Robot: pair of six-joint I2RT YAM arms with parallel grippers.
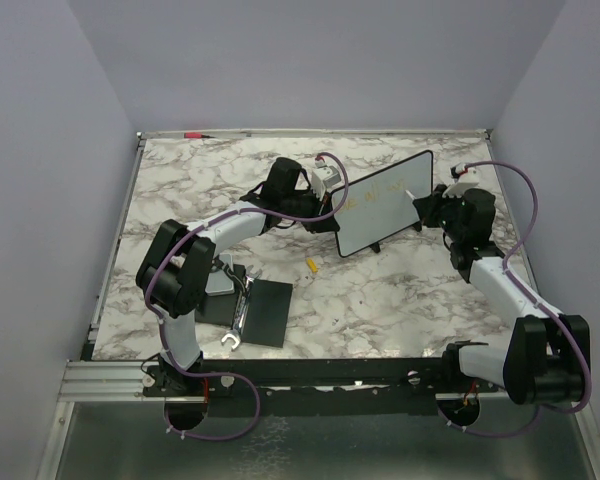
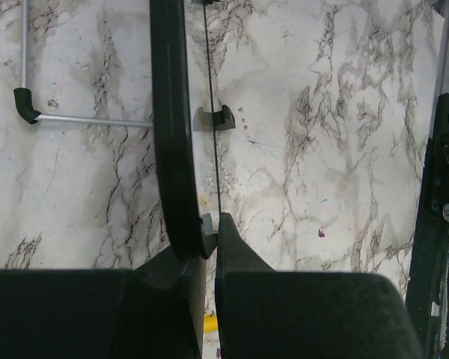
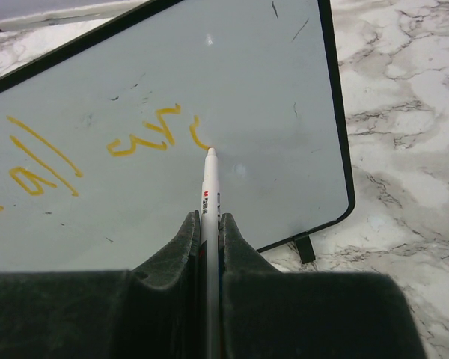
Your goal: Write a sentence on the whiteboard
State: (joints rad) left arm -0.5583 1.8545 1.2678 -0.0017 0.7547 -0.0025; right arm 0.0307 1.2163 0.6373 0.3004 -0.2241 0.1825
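The whiteboard (image 1: 385,200) stands tilted on the marble table, its face towards the right arm. My left gripper (image 1: 332,195) is shut on its left edge. In the left wrist view the board's black frame (image 2: 168,112) runs edge-on into the closed left gripper (image 2: 212,224). My right gripper (image 3: 209,221) is shut on a white marker (image 3: 210,187) whose tip touches the whiteboard (image 3: 269,90) just below the last orange stroke. The sentence (image 3: 142,138) is a few yellow-orange marks from the left edge to past the middle of the board. In the top view the right gripper (image 1: 420,208) sits at the board's right side.
A flat black square pad (image 1: 263,310) lies at the front left with a wrench (image 1: 238,322) beside it. A small yellow cap (image 1: 311,265) lies in front of the board. A red pen (image 1: 193,133) rests on the table's back rail. The board's black foot (image 3: 305,247) stands on the marble.
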